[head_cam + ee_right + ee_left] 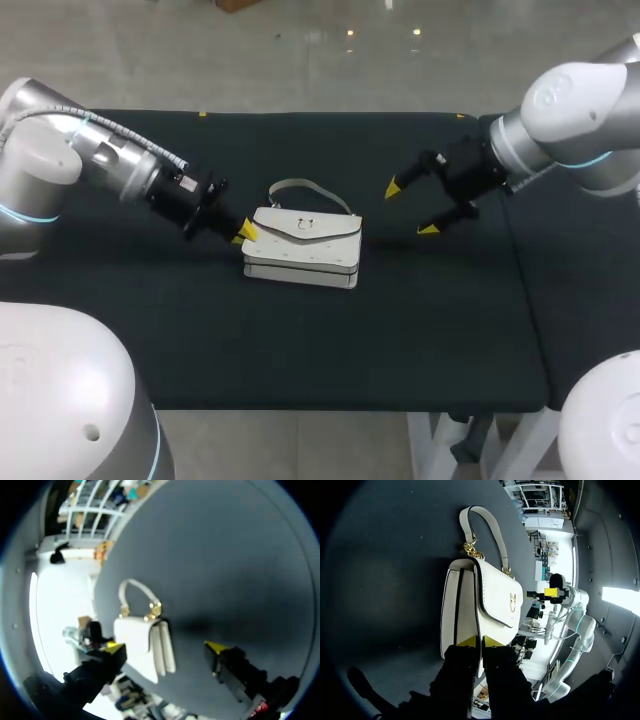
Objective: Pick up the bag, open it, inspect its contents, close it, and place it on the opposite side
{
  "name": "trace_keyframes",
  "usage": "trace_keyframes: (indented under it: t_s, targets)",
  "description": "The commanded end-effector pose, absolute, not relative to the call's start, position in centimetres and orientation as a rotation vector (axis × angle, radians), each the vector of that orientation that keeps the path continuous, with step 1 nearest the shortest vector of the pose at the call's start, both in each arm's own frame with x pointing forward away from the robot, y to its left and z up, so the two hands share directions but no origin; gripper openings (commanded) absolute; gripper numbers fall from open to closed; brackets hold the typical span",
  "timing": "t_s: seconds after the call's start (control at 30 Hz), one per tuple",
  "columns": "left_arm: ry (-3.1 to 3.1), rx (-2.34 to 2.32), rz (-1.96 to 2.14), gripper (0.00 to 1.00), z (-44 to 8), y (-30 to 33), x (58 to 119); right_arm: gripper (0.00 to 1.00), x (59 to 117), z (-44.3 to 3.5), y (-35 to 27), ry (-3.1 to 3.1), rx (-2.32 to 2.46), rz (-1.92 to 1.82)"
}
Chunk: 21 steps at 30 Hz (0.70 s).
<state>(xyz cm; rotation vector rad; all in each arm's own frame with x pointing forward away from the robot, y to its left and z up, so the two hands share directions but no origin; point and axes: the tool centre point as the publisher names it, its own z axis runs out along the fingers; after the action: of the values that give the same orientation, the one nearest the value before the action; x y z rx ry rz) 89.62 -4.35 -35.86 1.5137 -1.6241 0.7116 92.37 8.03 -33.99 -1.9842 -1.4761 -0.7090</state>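
Black cloth is stretched over the table [300, 340], and near its middle a small white flap-fronted handbag [305, 245] with a gold clasp and a short curved strap is laid on its back. The yellow-tipped fingers [466, 640] of the left gripper [480, 641] are drawn close together, and the black-trimmed edge at the handbag's near end is pinched between them, one tip on each side. Behind the tips, the black finger bodies and the silver-and-white left arm [90, 150] are seen running back to the table's left side. The strap [496, 535] is spread on the cloth beside the handbag, ahead of that gripper. The fingers of the right gripper [410, 208] are spread wide, with nothing held between them. This gripper is placed just off the handbag's right end, apart from it, and the handbag is seen ahead of its parted tips in the right wrist view. The white right arm [570, 120] is seen entering from the table's far right corner
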Motion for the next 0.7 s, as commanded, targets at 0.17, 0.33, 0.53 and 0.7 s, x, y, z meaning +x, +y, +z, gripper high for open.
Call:
trace_keyframes:
  t_s: [0.17,0.33,0.53,0.7]
  targets:
    - [-1.623,1.513,0.713,0.0,-36.0,-4.3,89.6,1.0,92.7,-33.8,7.8,-1.516,-1.992,-0.709]
    - [-1.702,1.454,0.729,0.0,-35.7,-2.1,91.4,1.0,94.2,-33.4,4.8,-1.606,-1.992,-0.715]
    - [-1.79,1.381,0.723,0.0,-35.4,1.0,93.1,1.0,95.8,-32.7,0.5,-1.738,-2.018,-0.693]
    - [-1.822,1.365,0.715,0.0,-35.7,4.2,95.5,1.0,97.3,-31.9,-2.7,-1.848,-2.091,-0.681]
